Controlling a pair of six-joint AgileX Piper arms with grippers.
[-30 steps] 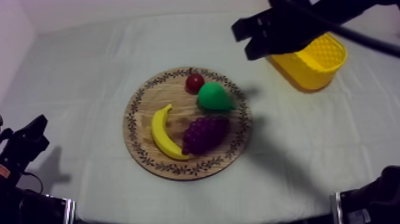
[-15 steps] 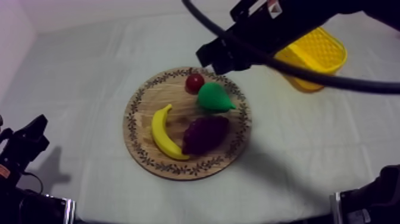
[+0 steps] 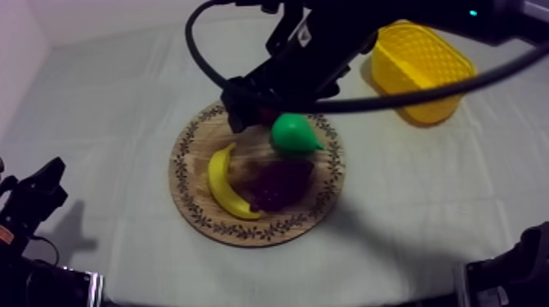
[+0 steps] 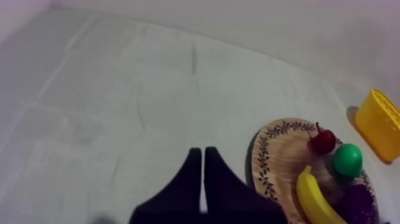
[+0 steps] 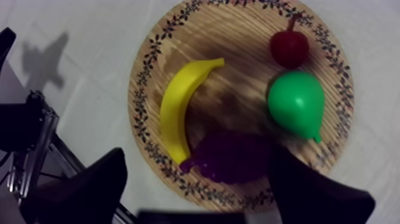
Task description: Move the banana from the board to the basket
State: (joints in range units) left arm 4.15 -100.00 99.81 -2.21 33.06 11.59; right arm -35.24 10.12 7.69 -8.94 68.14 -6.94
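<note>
Where the right arm crosses the top view, it covers the round wooden board's twelve o'clock rim and part of the yellow basket's left side. The arm's shadow lies on the bunch of grapes, so its single berries are hard to make out. In the left wrist view the frame edge cuts off both the grapes and the basket.

- Board: one, on the grey-white cloth.
- Banana: one, lying on the board at eight o'clock, curved along the rim, its lower tip touching the grapes.
- Pear: one, green, at two o'clock on the board.
- Grapes: one bunch, at five o'clock.
- Small red fruit: one, at twelve o'clock, just beside the pear.
- Basket: one, off the board toward two o'clock, well apart from it.
- Right gripper: one, over the board, fingers spread wide with nothing held. The grapes and the banana's lower end lie beneath the gap.
- Left gripper: one, at the table's eight o'clock edge, fingers pressed together as a narrow wedge, holding nothing.
</note>
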